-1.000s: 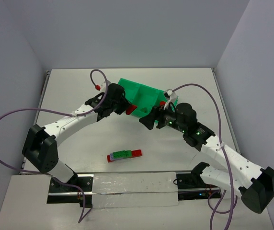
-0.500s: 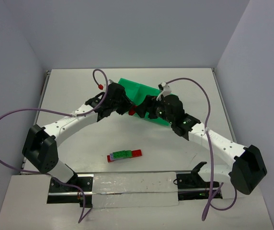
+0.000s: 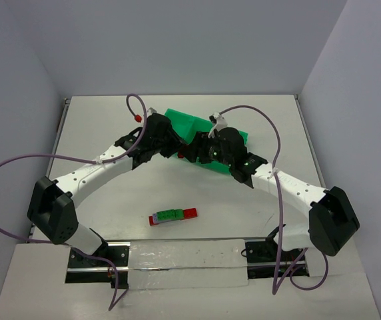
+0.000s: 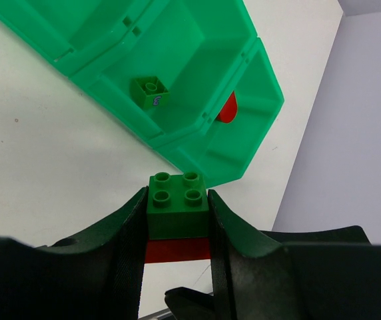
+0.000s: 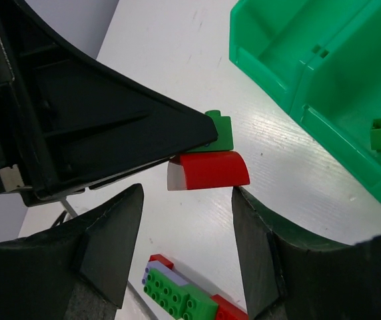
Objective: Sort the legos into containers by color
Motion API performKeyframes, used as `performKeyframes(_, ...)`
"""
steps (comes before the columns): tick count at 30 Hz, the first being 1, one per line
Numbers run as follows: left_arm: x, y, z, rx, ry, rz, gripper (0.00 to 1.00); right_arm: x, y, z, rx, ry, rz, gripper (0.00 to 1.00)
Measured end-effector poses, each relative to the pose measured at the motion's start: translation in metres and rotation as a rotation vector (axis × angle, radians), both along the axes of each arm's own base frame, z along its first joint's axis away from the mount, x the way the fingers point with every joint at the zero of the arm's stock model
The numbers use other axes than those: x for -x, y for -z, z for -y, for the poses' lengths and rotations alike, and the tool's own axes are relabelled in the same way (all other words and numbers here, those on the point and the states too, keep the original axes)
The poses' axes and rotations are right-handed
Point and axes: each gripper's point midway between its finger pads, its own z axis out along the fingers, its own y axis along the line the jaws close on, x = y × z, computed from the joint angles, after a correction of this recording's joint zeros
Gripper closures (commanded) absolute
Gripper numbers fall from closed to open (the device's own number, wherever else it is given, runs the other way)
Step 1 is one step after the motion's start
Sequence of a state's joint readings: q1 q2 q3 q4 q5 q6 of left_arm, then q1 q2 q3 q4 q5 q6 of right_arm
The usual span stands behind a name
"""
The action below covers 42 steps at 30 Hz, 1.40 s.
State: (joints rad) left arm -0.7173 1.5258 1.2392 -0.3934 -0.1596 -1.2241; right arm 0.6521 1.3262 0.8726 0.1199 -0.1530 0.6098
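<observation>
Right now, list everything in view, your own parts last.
tray: one, bright green, three compartments in a row, far middle of table
loose green brick: one, in the tray's middle compartment
red piece: one, in the tray's end compartment, partly hidden
held green brick: one, atop the red rounded brick, beside the tray
red rounded brick: one, under the held green brick
brick stack: one, red, lavender and green, on the table near the arm bases
table: one, white
cables: two, purple, off the arms
left gripper: shut on the held green brick
right gripper: open, fingers flanking the red rounded brick
</observation>
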Motion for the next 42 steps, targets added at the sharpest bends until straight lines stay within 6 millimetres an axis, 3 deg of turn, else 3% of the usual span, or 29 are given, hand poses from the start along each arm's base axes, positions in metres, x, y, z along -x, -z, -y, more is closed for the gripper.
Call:
performKeyframes(13,0.002,-0.006,0.000,0.010,0.006,0.009,1.00,-0.006,0.011,-0.004,0.020,0.000,-0.017,0.40)
performKeyframes(18,0.002,-0.006,0.000,0.010,0.006,0.009,1.00,-0.008,0.009,-0.004,0.013,0.005,-0.005,0.49)
performKeyframes(29,-0.001,-0.017,-0.003,0.025,-0.010,0.036,1.00,-0.013,-0.004,-0.009,-0.034,0.002,0.041,0.56)
performKeyframes(32,-0.002,-0.020,-0.005,0.030,-0.016,0.045,1.00,-0.014,-0.006,-0.009,-0.071,0.005,0.057,0.43)
performKeyframes(34,-0.001,-0.020,-0.004,0.031,-0.013,0.043,1.00,-0.014,-0.008,-0.010,-0.096,0.001,0.065,0.43)
performKeyframes(37,0.000,-0.021,-0.002,0.038,-0.006,0.044,1.00,-0.014,-0.013,-0.012,-0.121,-0.004,0.075,0.54)
performKeyframes(38,0.000,-0.022,-0.002,0.040,-0.006,0.045,1.00,-0.015,-0.013,-0.012,-0.127,-0.002,0.074,0.62)
performKeyframes(40,0.000,-0.023,-0.003,0.043,-0.008,0.049,1.00,-0.017,-0.014,-0.012,-0.141,0.005,0.069,0.89)
performKeyframes(42,-0.001,-0.025,-0.004,0.045,-0.013,0.054,1.00,-0.018,-0.014,-0.012,-0.161,0.013,0.062,0.98)
